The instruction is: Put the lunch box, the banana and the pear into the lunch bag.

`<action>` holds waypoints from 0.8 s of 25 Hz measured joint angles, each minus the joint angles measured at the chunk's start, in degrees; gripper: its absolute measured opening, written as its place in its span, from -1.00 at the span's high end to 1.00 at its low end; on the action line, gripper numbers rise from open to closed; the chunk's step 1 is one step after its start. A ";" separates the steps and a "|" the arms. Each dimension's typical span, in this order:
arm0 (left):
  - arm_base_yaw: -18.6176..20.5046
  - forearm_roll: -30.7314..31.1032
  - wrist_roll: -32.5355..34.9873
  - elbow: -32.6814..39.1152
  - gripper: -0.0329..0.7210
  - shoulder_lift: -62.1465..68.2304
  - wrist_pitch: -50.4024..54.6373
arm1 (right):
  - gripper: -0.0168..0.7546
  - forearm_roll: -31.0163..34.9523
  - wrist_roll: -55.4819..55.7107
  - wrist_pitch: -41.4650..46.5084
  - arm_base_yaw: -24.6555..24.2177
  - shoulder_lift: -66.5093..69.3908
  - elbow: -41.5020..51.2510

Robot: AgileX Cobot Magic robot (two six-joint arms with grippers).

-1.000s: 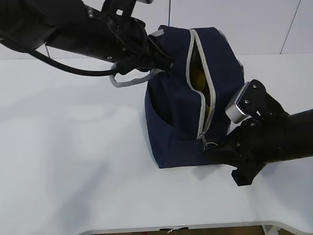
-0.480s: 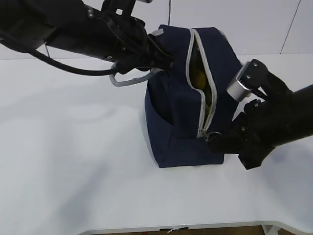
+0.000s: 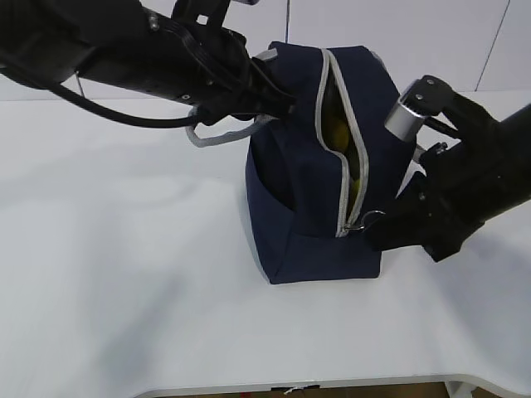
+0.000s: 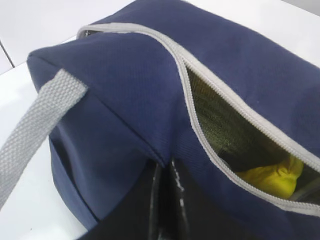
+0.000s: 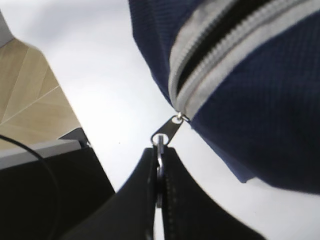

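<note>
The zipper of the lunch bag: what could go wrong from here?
1. The right gripper pinches only the thin ring pull; it may slip out.
2. The lunch bag is steadied only by the left gripper pinching its fabric, so it may drag or tip.

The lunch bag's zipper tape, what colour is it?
Light grey zipper tape against navy lunch bag; clearest in left wrist view.

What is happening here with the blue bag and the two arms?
The left end effector pinches the fabric of the navy lunch bag near its grey handle. The right end effector is closed on the metal ring pull at the low end of the zipper, which gapes open. Something yellow shows inside.
</note>
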 joint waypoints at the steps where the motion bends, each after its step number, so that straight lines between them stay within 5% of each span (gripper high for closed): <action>1: 0.00 0.00 0.00 0.00 0.95 0.00 -0.10 | 0.91 -0.87 0.67 0.84 0.00 0.00 -0.36; 20: 0.00 0.00 0.00 0.00 0.95 0.00 -1.09 | 0.91 -11.57 12.72 13.06 0.00 0.00 -16.25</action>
